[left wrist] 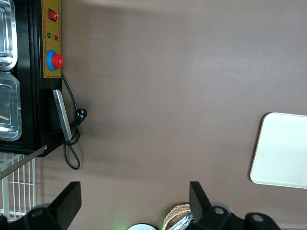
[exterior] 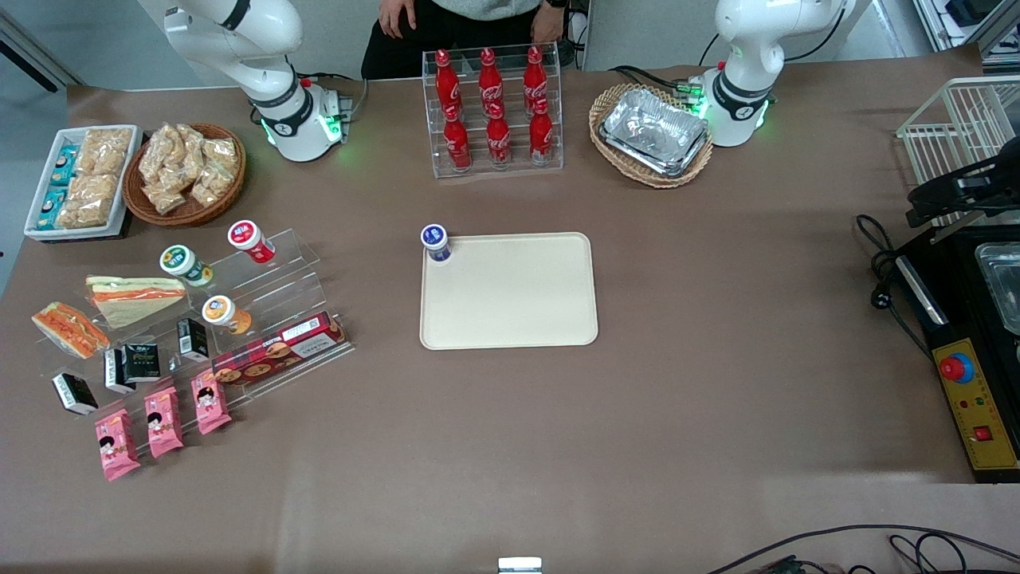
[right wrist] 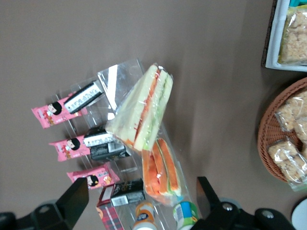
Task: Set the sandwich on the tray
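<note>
Gripper [right wrist: 141, 201]: jaws apart, holding nothing, hovering above the sandwich shelf.
Sandwich [exterior: 70, 328] [right wrist: 162, 167]: on the clear stepped shelf [exterior: 263, 315], beside the larger pale sandwich [exterior: 131, 296], toward the working arm's end.
Tray [exterior: 510, 319]: mid-table, well apart from the sandwich; blue-capped cup [exterior: 436, 241] on its corner.
</note>
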`<state>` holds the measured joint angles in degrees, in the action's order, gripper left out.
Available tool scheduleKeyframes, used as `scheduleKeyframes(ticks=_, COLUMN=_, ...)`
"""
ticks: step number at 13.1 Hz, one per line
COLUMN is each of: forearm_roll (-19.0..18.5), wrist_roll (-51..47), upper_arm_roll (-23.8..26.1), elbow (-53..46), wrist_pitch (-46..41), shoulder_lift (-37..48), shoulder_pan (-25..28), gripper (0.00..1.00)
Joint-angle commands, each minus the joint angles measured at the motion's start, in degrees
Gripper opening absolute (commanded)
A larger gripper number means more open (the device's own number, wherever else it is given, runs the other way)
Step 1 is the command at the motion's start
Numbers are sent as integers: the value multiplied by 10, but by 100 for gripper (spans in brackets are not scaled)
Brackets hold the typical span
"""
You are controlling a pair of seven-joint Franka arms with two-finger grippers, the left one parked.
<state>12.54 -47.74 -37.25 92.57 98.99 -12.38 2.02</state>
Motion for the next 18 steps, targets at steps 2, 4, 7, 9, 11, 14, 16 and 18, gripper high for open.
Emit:
scheduleKeyframes(ticks=2, forearm_roll=23, wrist_roll=-31, upper_arm_roll=-1, elbow=-7, wrist_pitch=17, shoulder_lift=-13, shoulder_pan=-3, gripper=100)
scheduleKeyframes(ticks=4, forearm_roll=24, wrist_roll=-39, upper_arm_roll=-1, elbow=-6, wrist_pitch=15, shoulder_lift=-17, shoulder_pan=-5, gripper=100)
scheduleKeyframes(ticks=7, forearm_roll=53, wrist_roll=-46, upper_arm_roll=-1, elbow=-5, wrist_pitch=17, shoulder_lift=-40, shoulder_pan=-24, gripper=100)
scheduleKeyframes(ticks=9, forearm_roll=60, wrist_roll=-42, upper_arm_roll=-1, elbow=-4, wrist_pitch=19, shoulder_lift=-48, shoulder_pan=-29, gripper=100)
scheduleKeyframes(ticks=11, forearm_roll=63, wrist_roll=-40, upper_arm_roll=-1, elbow=8, wrist_pitch=23, shoulder_lift=-53, shoulder_pan=-31, gripper=100)
scheduleKeyframes(ticks=14, forearm_roll=84, wrist_roll=-19, upper_arm_roll=-1, elbow=36, wrist_pitch=54, shoulder_lift=-57, shoulder_pan=-44, gripper=100)
scheduleKeyframes(ticks=16, forearm_roll=99, wrist_roll=-2, upper_arm_roll=-1, elbow=40, wrist_pitch=73, shoulder_lift=-69, shoulder_pan=-45, gripper=100)
scheduleKeyframes(ticks=18, forearm_roll=107, wrist_roll=-2, upper_arm_roll=-1, elbow=39, wrist_pitch=82, shoulder_lift=-77, shoulder_pan=-45, gripper=100)
